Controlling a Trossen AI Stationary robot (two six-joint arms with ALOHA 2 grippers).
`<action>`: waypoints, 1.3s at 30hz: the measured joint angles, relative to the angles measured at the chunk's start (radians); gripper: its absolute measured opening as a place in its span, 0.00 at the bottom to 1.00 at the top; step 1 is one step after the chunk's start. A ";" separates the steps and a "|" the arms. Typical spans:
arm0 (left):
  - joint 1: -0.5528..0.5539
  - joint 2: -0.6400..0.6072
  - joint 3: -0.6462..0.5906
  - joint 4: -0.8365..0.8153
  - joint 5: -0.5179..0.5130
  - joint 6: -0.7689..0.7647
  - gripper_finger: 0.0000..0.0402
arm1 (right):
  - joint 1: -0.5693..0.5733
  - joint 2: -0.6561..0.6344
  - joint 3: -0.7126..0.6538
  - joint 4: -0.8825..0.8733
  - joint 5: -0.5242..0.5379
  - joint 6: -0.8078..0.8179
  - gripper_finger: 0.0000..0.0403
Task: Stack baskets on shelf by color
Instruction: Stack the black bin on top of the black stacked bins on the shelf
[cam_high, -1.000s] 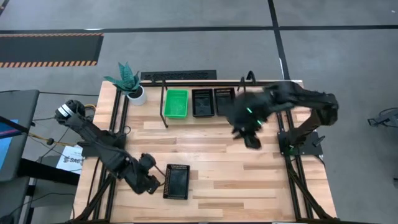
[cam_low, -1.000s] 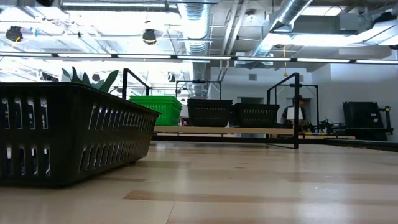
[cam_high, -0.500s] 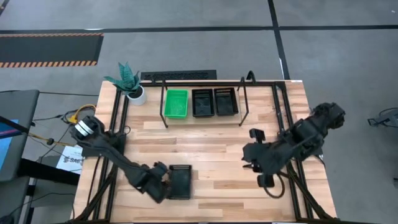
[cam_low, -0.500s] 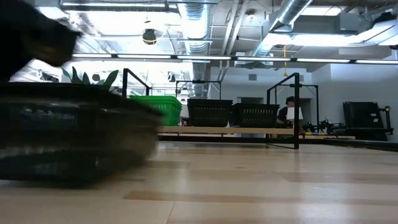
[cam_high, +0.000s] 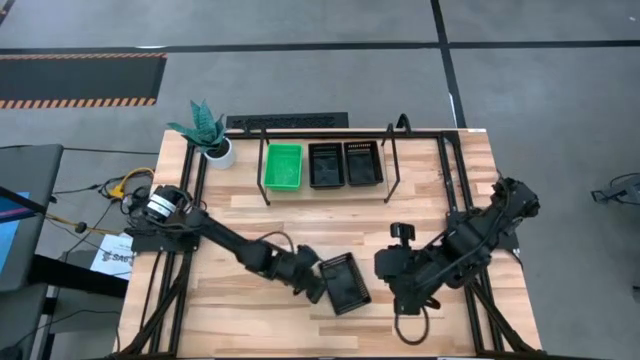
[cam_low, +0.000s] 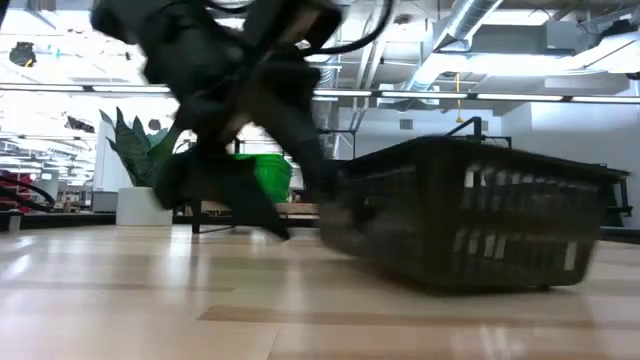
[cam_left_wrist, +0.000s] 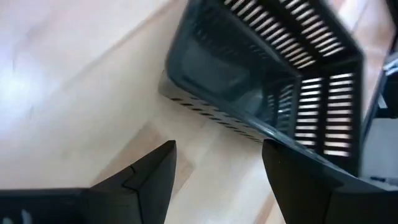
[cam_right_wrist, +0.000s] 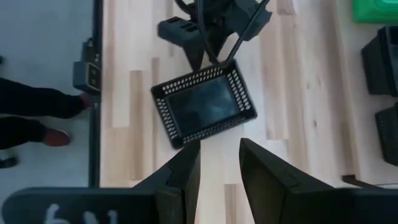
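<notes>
My left pincer (cam_high: 318, 287) sits at the near middle of the pale wood surface (cam_high: 250, 225), its fingers parted and released, nothing gripped. From its wrist camera I see one finger (cam_left_wrist: 146, 174) out over bare wood and the other (cam_left_wrist: 298, 180) just beside the rim of the loose black plastic mesh basket (cam_high: 345, 283); whether that finger touches the rim I cannot tell. The basket lies skewed on the surface, tilted up at one end in the low view.

My right pincer (cam_high: 400, 297) hangs just beside the same basket on its other side, looking down onto it, fingers (cam_right_wrist: 186, 171) apart and holding nothing.

On the low black-tube shelf with its light board (cam_high: 392, 165) at the far edge sit a bright green mesh basket (cam_high: 283, 166) and two black mesh baskets (cam_high: 326, 165) (cam_high: 361, 162) side by side. A potted spiky plant (cam_high: 205, 130) stands beside the shelf.

I judge the step in hand to be getting this loose black basket into a grip, with the right arm placed to take it. Next I need to close a pincer on one wall of it, lift it level, carry it to the shelf and nest it into a black basket, not the green. The skew makes a slip likely.
</notes>
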 joint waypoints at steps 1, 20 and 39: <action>0.008 0.000 0.015 -0.011 0.008 0.026 0.56 | 0.000 0.000 0.000 -0.003 0.000 -0.001 0.34; -0.085 -0.244 0.325 -0.671 -0.154 0.150 0.56 | 0.084 -0.023 -0.289 0.193 -0.029 -0.039 0.51; -0.128 -0.323 0.326 -0.707 -0.186 0.070 0.56 | -0.029 -0.002 -0.836 1.017 -0.211 -0.308 0.51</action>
